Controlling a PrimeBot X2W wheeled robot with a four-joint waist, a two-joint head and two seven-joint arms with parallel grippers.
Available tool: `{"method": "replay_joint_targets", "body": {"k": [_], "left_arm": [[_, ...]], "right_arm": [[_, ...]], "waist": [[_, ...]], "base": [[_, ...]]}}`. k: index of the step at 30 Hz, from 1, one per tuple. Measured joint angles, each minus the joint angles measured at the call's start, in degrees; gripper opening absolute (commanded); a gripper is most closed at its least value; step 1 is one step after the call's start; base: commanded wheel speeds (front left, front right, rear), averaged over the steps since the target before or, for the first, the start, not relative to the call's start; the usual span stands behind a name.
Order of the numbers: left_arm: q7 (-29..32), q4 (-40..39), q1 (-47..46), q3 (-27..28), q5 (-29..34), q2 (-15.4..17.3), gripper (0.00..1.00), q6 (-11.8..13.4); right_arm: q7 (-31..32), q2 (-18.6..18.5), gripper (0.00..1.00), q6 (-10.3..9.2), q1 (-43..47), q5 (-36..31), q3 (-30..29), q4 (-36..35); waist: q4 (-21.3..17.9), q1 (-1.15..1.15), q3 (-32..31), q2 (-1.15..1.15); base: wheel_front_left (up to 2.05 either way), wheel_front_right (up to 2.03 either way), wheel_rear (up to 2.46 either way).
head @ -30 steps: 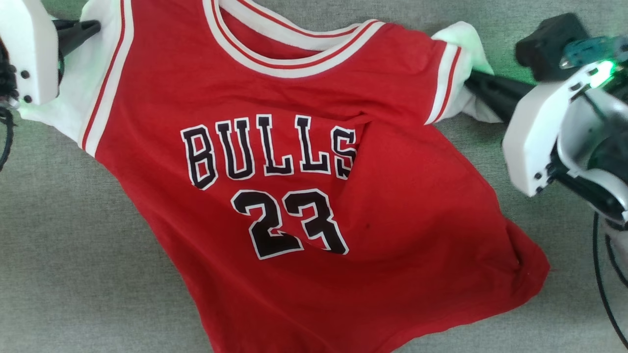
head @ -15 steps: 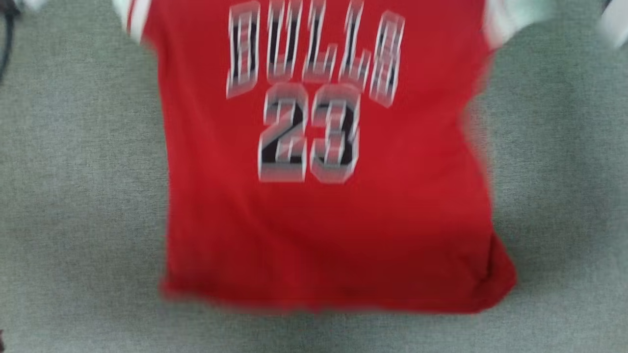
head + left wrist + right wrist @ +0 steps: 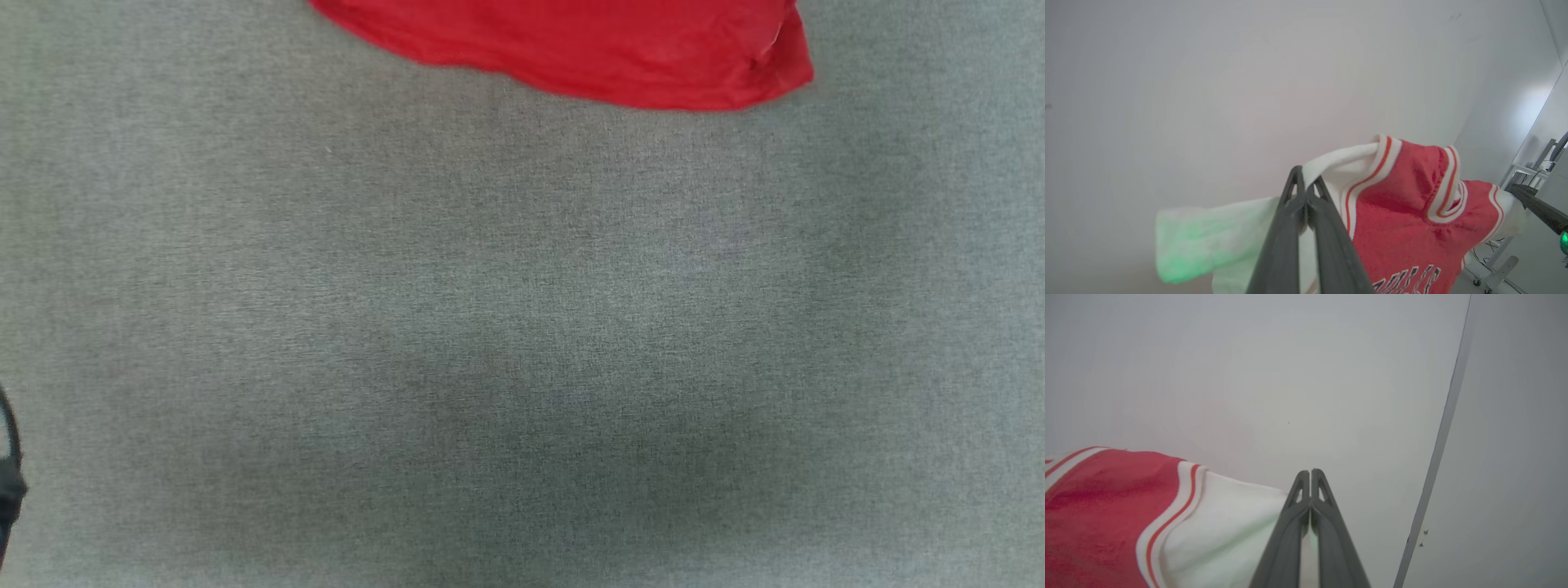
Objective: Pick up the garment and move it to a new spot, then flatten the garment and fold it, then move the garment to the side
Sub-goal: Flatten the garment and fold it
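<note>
Hanging above the grey woven surface (image 3: 522, 327), the red jersey shirt with white short sleeves (image 3: 1404, 204) looks light, soft and limp, with the left gripper (image 3: 1305, 185) and right gripper (image 3: 1310, 475) each pinching one sleeve, judged sound holds for spreading it flat.

Grey surface (image 3: 522, 327) open across most of the head view, garment (image 3: 588, 57) hem along its top edge, dark part (image 3: 10, 482) at lower left edge
</note>
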Motion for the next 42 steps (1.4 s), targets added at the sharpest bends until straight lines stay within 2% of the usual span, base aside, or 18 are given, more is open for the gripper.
{"method": "replay_joint_targets", "body": {"k": [6, 12, 16, 19, 24, 32, 42], "left_arm": [[0.16, -8.83, 10.21, -1.64, -2.77, 3.21, 0.00, 0.02], [-1.01, -21.19, 23.41, -3.59, -4.87, 8.20, 0.00, 0.01], [-3.02, -30.85, 34.44, -4.91, -6.34, 12.21, 0.00, 0.01], [-4.75, -35.98, 44.25, -6.28, -7.01, 14.72, 0.00, 0.01], [-6.09, -39.67, 59.02, -6.43, -7.55, 15.41, 0.00, 0.01], [-6.27, -42.91, 75.20, -4.79, -4.57, 14.81, 0.00, 0.01], [-6.33, -47.65, 85.27, -5.61, -2.20, 21.26, 0.00, 0.01]], "right_arm": [[-2.08, -3.11, 0.00, 0.01, 4.53, 1.09, 3.09, 4.97], [-2.04, -5.61, 0.00, 0.01, 13.78, 6.35, 8.29, 2.72], [1.88, -9.45, 0.00, 0.01, 24.82, 11.92, 12.57, -3.94], [7.17, -12.36, 0.00, 0.01, 36.84, 17.27, 14.45, -10.87], [15.36, -15.35, 0.00, 0.00, 57.75, 24.94, 12.46, -22.75], [27.60, -15.80, 0.00, -0.02, 81.05, 32.42, 7.84, -37.85], [40.05, -13.06, 0.00, -0.05, 96.54, 36.12, 3.47, -50.25]], "waist": [[0.67, 0.00, -2.08, 0.00], [1.12, 0.00, -5.50, 0.00], [1.45, 0.00, -8.41, 0.00], [1.74, 0.00, -10.74, 0.00], [2.14, 0.00, -14.11, 0.00], [2.89, 0.00, -15.93, 0.00], [2.79, 0.00, -15.67, 0.00]], "base": [[0.00, 0.00, 0.00], [0.00, 0.00, 0.00], [0.00, 0.00, 0.00], [0.00, 0.00, 0.00], [0.00, 0.00, 0.00], [0.00, 0.00, 0.00], [0.00, 0.00, 0.00]]}}
